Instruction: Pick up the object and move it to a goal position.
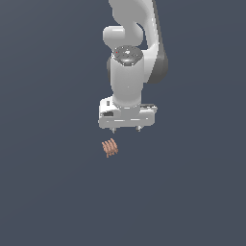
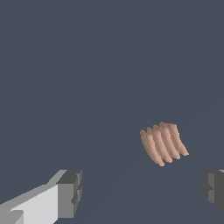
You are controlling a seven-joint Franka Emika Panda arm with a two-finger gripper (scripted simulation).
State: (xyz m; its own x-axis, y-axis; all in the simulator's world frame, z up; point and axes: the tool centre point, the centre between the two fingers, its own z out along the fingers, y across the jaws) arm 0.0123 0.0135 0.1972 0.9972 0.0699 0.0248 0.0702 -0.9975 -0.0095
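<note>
1 thing to fetch, and I judge I am in the approach, with the pick-up not yet done. My jaws [image 1: 126,129] stand wide apart and hold nothing. The object [image 1: 110,147], a small ribbed salmon-brown lump, lies near my fingertips [image 2: 70,192] but apart from them, off-centre and ahead of the gap, nearer 1 finger. Next I should shift over it, descend, then close. The counter [image 1: 43,192] is plain dark blue-grey; I see no goal marker and nothing else.

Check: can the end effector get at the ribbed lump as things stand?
Probably yes. The end effector is open and apart from the lump, and nothing lies between them; it is not yet centred over it.
</note>
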